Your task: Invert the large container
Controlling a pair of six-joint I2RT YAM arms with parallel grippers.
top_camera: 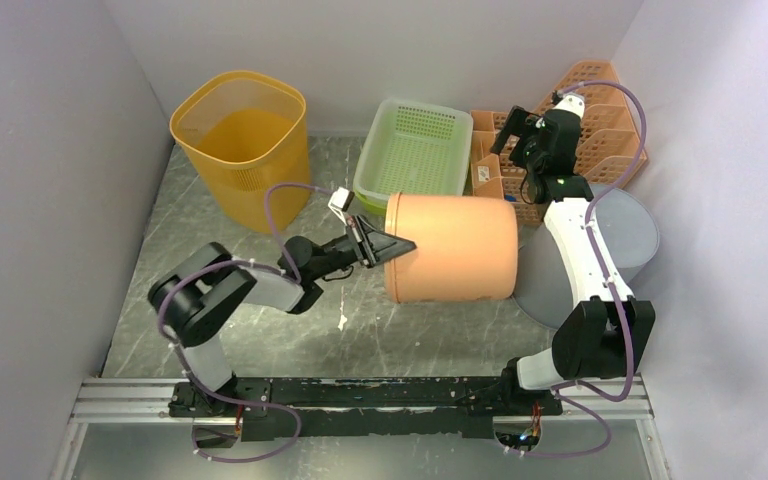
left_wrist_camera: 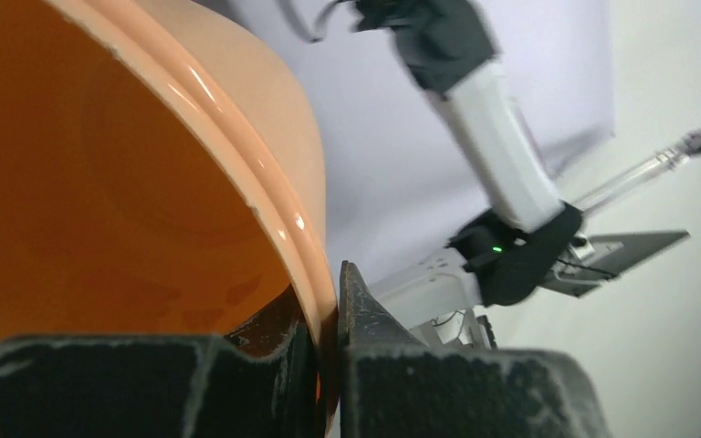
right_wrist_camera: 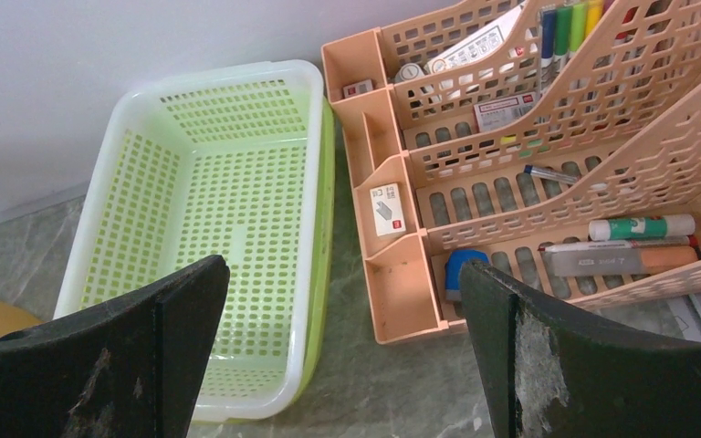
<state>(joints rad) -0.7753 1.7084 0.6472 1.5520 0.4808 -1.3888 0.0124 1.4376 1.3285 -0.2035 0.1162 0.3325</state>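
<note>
The big peach plastic tub (top_camera: pixel 452 247) is near the middle of the grey stone worktop (top_camera: pixel 260 330), a little toward the right side. It lies on its side. Its open mouth faces left, toward my left arm, and its flat bottom faces right. I cannot tell if its side rests on the worktop or hangs just above it.

I think the job is about half done. The tub is tipped over, but it is not upside down yet. What is left is to turn it more, until the mouth faces down, and then to set it down and let go.

My left gripper (top_camera: pixel 392 247) is shut tight on the rim of the tub. One finger is inside the mouth and the other is outside, with the thin rim pinched between them. In the left wrist view the rim runs right down between the two black fingers.

My right gripper (right_wrist_camera: pixel 342 269) is wide open and holds nothing. It touches nothing. It hangs up high near the far right corner of the worktop, well apart from the tub. Below it I see the light green plastic basket with holes (right_wrist_camera: pixel 228 210) and the orange plastic desk rack (right_wrist_camera: pixel 529 137) full of pens.

A yellow plastic bin (top_camera: pixel 245 140) stands near the far left corner.
</note>
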